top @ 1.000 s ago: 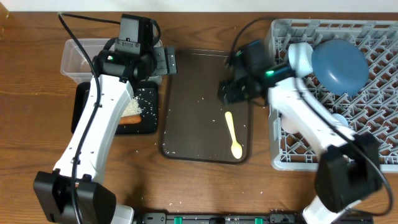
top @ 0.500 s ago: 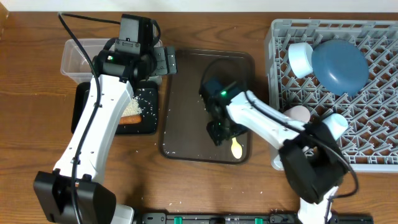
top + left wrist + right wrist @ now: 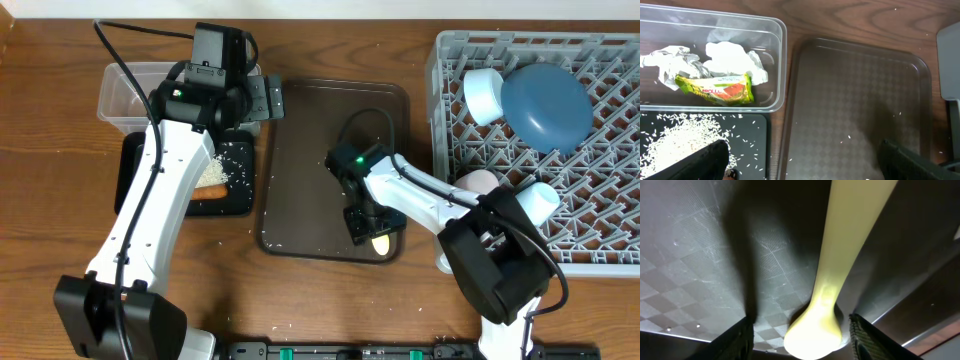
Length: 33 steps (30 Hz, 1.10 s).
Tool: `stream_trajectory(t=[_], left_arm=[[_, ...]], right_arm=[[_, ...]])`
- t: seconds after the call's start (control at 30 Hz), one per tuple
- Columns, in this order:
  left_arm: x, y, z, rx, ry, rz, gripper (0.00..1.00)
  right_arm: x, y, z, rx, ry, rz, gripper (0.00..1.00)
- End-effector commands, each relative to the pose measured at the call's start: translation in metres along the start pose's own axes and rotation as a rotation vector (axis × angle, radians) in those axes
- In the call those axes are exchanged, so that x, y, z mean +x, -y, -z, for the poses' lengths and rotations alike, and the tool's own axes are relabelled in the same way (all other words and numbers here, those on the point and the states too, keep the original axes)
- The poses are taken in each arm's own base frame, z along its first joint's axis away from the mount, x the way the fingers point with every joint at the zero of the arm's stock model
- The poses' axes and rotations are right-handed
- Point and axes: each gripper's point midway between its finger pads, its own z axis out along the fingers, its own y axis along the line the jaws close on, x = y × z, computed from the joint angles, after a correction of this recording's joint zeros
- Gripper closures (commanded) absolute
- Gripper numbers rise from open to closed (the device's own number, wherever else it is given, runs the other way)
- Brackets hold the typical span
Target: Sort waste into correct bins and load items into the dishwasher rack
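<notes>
The right pincer (image 3: 368, 226) is low over the dark-brown tray (image 3: 310, 150), near its front right corner, right above the cream-yellow spoon (image 3: 840, 245). In the right wrist view its fingers (image 3: 735, 340) stand apart on either side of the spoon's bowl end (a gap shows on each side), so it is open and grips nothing; the spoon lies flat on the tray.

The left pincer (image 3: 807, 165) hangs with its fingers spread wide, empty, above the edge between the tray and the tubs. Below it the clear tub (image 3: 775, 60) holds the crumpled white tissue (image 3: 730, 55) and the printed wrapper (image 3: 715, 89). Just in front, the black tub (image 3: 760, 145) holds the rice grains (image 3: 685, 145) and the orange stick (image 3: 205, 193).

On the right of the desk (image 3: 50, 200), the grey rack (image 3: 600, 250) carries the blue plate (image 3: 545, 105), the light blue cup (image 3: 483, 92) beside it, and the pink cup (image 3: 478, 183) near its left edge.
</notes>
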Motion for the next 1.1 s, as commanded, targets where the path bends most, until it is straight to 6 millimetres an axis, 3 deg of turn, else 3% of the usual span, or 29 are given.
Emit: stream_trajectory(t=[0.0, 0.17, 0.43, 0.67, 1.07], left_arm=[[0.001, -0.002, -0.004, -0.010, -0.010, 0.004, 0.04], [0.001, -0.002, -0.004, -0.010, -0.010, 0.004, 0.04], [0.001, -0.003, -0.004, -0.010, -0.010, 0.004, 0.04], [0.001, -0.002, -0.004, -0.010, -0.010, 0.004, 0.04], [0.001, -0.002, -0.004, -0.010, -0.010, 0.004, 0.04]], right_arm=[[0.015, 0.006, -0.016, 0.016, -0.052, -0.042, 0.46], [0.020, 0.008, -0.022, 0.005, -0.070, -0.059, 0.70], [0.010, 0.012, -0.022, -0.010, -0.044, -0.078, 0.90], [-0.013, 0.022, -0.007, -0.045, 0.011, -0.061, 0.95], [-0.058, 0.018, 0.071, -0.098, 0.190, -0.006, 0.95]])
